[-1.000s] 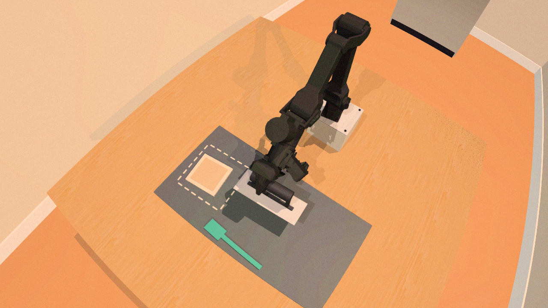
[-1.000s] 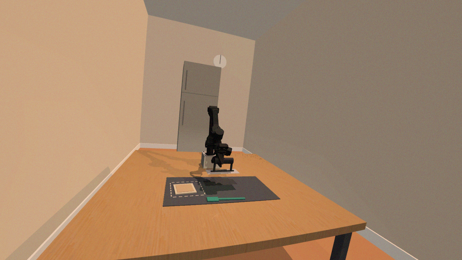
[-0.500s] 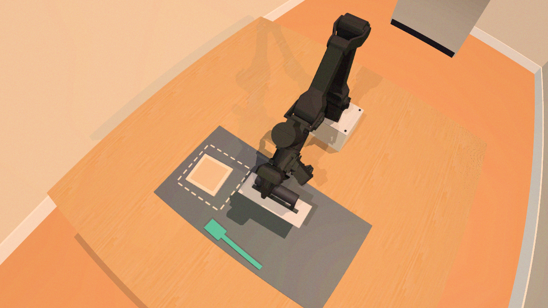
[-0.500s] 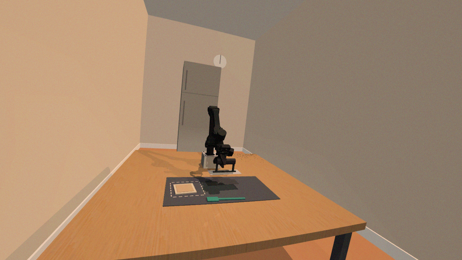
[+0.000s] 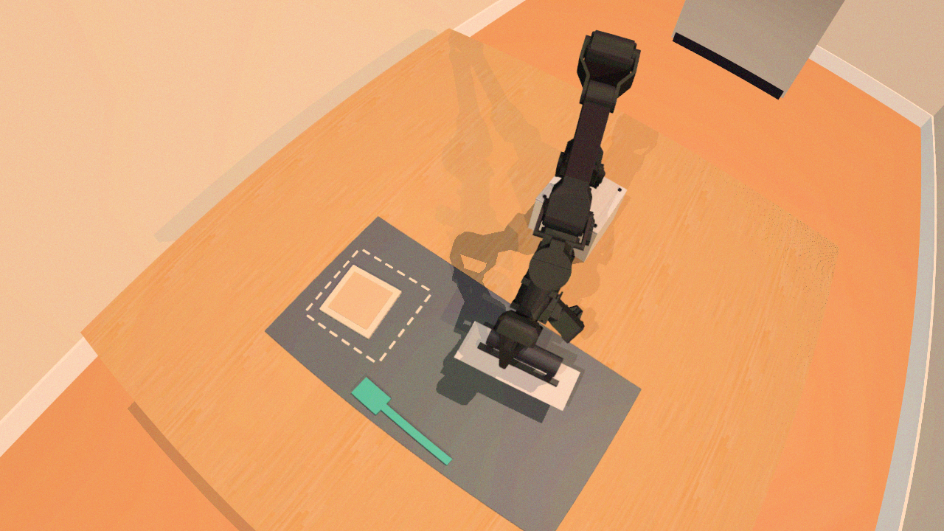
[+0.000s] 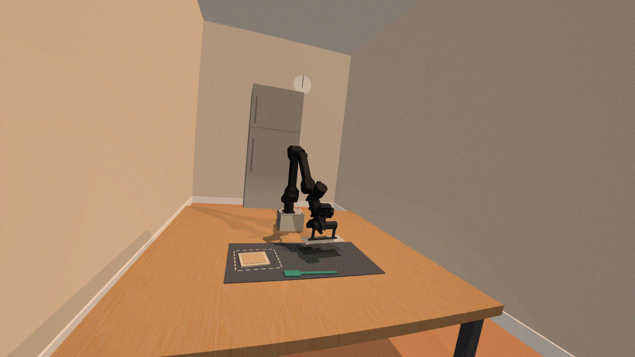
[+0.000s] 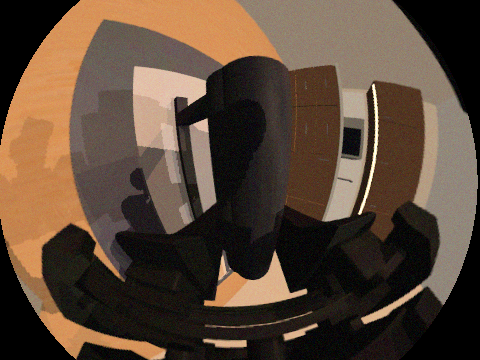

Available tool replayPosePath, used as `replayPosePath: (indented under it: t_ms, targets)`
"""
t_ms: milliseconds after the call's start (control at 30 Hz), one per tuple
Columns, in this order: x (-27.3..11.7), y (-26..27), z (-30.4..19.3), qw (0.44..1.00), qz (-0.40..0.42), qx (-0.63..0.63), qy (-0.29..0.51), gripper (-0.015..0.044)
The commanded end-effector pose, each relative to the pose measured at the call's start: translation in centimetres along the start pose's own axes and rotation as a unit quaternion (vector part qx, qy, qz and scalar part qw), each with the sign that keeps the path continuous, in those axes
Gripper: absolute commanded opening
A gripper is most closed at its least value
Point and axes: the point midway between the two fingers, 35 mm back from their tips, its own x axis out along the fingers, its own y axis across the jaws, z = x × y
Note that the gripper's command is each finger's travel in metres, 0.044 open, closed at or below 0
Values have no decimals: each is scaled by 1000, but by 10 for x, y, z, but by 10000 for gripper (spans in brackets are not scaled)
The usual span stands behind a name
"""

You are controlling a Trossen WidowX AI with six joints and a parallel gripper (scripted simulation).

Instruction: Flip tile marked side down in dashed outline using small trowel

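Observation:
The tile (image 5: 360, 300) (image 6: 254, 259) lies flat on the dark mat (image 5: 501, 485) (image 6: 355, 266), plain pale-orange face up with a cream border. It looks within the dashed outline (image 5: 428, 289), close to its left side. No marking shows; the underside is hidden. My gripper (image 5: 507, 351) (image 6: 320, 228) (image 7: 243, 200) is shut on the black cylindrical handle of the small trowel (image 5: 566, 391) (image 6: 306, 241) (image 7: 155, 107). The trowel's white blade is held roughly level above the mat, right of the tile and apart from it, with its shadow below.
A green spatula-like tool (image 5: 415, 432) (image 6: 317, 272) lies along the mat's front edge. The arm's pale base block (image 5: 610, 191) (image 6: 290, 221) stands on the table (image 5: 712, 316) (image 6: 275, 310) behind the mat. A grey fridge (image 6: 275, 164) stands beyond the table.

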Motion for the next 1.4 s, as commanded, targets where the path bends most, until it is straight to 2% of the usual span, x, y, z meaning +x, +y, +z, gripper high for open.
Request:
replayPosePath:
  t_ms: [0, 633, 1367]
  targets:
    - [0, 7, 21, 1000, -2, -3, -5, 0]
    - [-18, 53, 109, 999, -14, -29, -38, 0]
    - [1, 78, 112, 999, -14, -30, -39, 0]
